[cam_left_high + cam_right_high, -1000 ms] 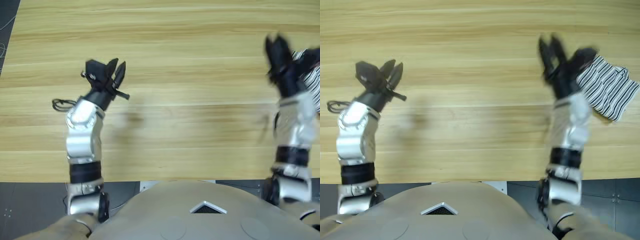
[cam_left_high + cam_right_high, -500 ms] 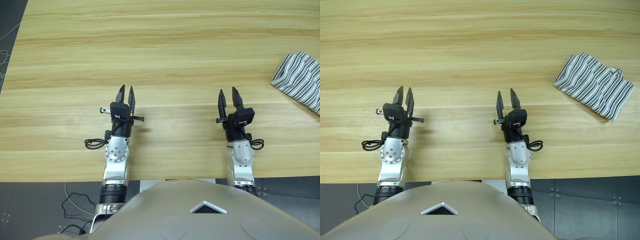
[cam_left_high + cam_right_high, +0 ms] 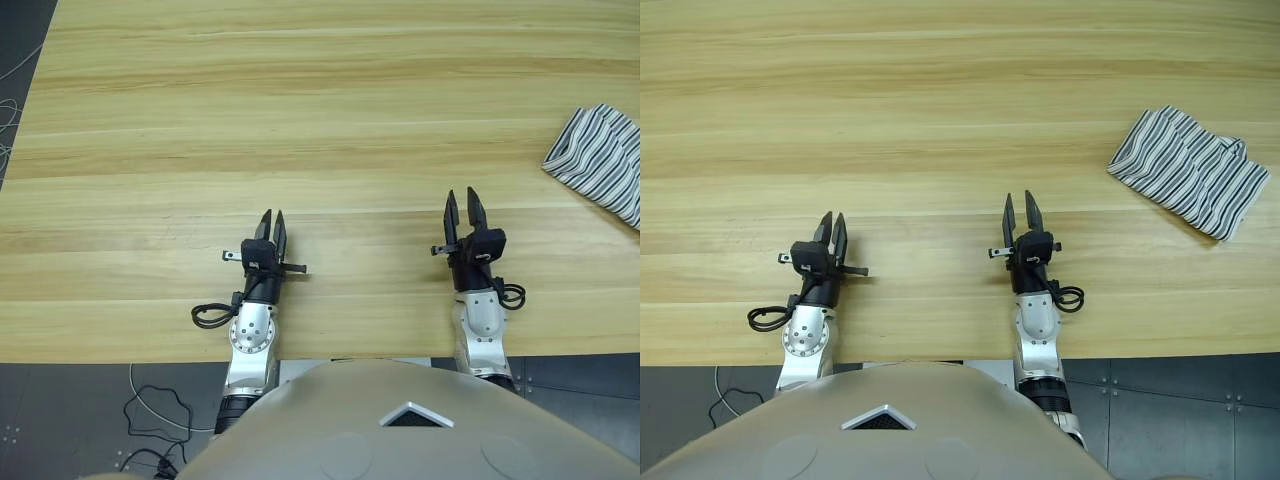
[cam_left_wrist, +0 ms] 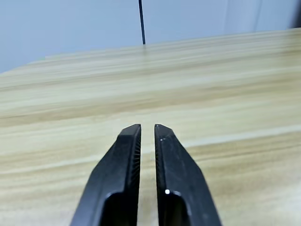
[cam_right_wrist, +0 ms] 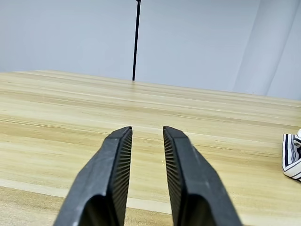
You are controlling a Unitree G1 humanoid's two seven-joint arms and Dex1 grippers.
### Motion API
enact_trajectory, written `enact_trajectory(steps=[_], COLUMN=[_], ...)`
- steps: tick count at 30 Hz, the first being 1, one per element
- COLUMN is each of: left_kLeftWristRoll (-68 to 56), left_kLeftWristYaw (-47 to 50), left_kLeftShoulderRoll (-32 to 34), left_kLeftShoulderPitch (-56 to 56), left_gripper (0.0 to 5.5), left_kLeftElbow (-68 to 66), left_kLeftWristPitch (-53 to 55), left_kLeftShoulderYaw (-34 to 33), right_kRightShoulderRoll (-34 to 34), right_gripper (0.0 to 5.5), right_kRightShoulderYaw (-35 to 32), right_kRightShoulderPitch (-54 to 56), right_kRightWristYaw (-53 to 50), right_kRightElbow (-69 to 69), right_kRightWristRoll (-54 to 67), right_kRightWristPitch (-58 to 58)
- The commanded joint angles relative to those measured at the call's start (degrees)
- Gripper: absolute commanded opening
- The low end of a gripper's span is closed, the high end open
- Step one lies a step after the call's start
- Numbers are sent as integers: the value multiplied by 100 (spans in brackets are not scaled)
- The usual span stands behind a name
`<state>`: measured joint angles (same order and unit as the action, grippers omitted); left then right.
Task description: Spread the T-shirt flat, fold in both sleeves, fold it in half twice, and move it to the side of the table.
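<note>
Right eye view shows left gripper (image 3: 832,224) and right gripper (image 3: 1018,207) now pulled back to the near edge of the table (image 3: 940,100), narrowly parted and empty, with the folded T-shirt (image 3: 1190,172) lying aside: task seemingly complete.

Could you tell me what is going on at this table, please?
The striped T-shirt lies folded on the right side of the wooden table, with nothing touching it. The left gripper and the right gripper sit low by the table's near edge, both empty, fingers slightly apart. The folding looks done.
</note>
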<state>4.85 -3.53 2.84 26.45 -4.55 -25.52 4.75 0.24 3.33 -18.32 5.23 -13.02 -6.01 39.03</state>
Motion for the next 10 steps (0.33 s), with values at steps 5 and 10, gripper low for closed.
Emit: enact_trajectory(steps=[5, 10], left_kLeftWristRoll=[-50, 70], left_kLeftWristYaw=[-13, 169], left_kLeftShoulderRoll=[88, 75], left_kLeftShoulderPitch=[-355, -750], left_gripper=[10, 10], left_kLeftElbow=[-379, -856], left_kLeftWristPitch=[-33, -35], left_kLeftShoulderYaw=[-111, -200], right_kRightShoulderRoll=[95, 12], right_gripper=[11, 11], right_kRightShoulderYaw=[102, -31], right_kRightShoulderPitch=[292, 704], right_kRightWristYaw=[-52, -194], right_kRightElbow=[-571, -1060], right_kRightWristRoll=[112, 42], right_kRightWristPitch=[-230, -460])
